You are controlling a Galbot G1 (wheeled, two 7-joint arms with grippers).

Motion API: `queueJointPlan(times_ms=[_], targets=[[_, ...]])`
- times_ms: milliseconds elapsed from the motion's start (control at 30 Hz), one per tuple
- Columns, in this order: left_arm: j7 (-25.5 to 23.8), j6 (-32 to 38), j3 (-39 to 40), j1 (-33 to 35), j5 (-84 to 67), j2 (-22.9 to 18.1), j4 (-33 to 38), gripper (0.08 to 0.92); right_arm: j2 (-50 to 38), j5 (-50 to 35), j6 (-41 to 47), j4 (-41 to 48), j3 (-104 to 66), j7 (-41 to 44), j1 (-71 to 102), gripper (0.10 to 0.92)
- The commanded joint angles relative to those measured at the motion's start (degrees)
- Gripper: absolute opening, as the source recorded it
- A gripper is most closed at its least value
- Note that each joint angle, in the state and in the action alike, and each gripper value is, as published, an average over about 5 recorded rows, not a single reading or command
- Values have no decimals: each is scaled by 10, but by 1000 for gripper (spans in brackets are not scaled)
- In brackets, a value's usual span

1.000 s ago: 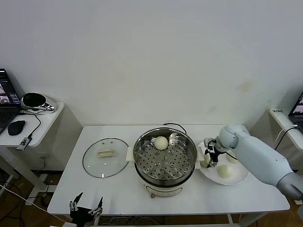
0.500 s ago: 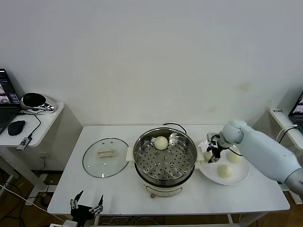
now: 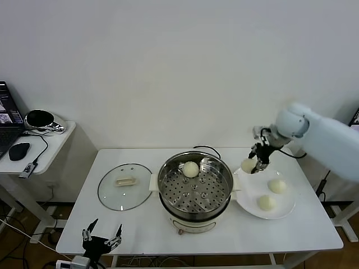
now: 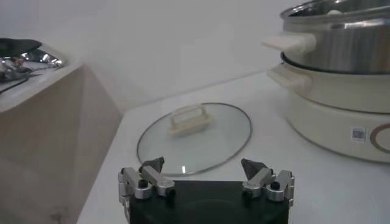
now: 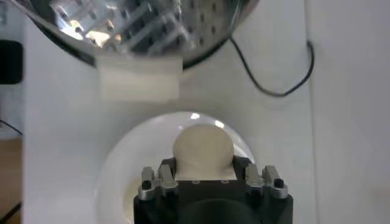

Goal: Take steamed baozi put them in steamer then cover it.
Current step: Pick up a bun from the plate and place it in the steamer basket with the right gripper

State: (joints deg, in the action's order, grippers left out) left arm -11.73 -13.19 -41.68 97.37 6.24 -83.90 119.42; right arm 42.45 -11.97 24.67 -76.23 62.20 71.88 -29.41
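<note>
My right gripper (image 3: 252, 164) is shut on a creamy baozi (image 3: 248, 165) and holds it in the air above the white plate's (image 3: 280, 208) left edge, just right of the steamer (image 3: 195, 190). The right wrist view shows the held baozi (image 5: 203, 150) between the jaws, above the plate, with the steamer's handle (image 5: 139, 78) beyond. One baozi (image 3: 191, 169) lies on the perforated tray at the back. Two more baozi (image 3: 276, 185) (image 3: 266, 203) lie on the plate. The glass cover (image 3: 124, 186) lies flat left of the steamer, also in the left wrist view (image 4: 194, 137). My left gripper (image 3: 101, 241) is open, over the table's front left edge.
A side table (image 3: 39, 147) at the far left holds a laptop, a mouse (image 3: 19, 150) and a shiny bowl. A black cord (image 5: 272, 78) runs behind the steamer. The steamer's cream base (image 4: 347, 103) stands right of the cover in the left wrist view.
My right gripper has lifted a baozi off the plate's left side and risen with it. The right arm has swung up and back. The left gripper has moved a little forward.
</note>
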Motion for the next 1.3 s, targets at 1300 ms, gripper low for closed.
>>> queueJointPlan(times_ms=[1300], targets=[[-5, -17, -38, -19, -32, -11, 35, 823, 366, -116, 127, 105, 101, -64, 34, 577]])
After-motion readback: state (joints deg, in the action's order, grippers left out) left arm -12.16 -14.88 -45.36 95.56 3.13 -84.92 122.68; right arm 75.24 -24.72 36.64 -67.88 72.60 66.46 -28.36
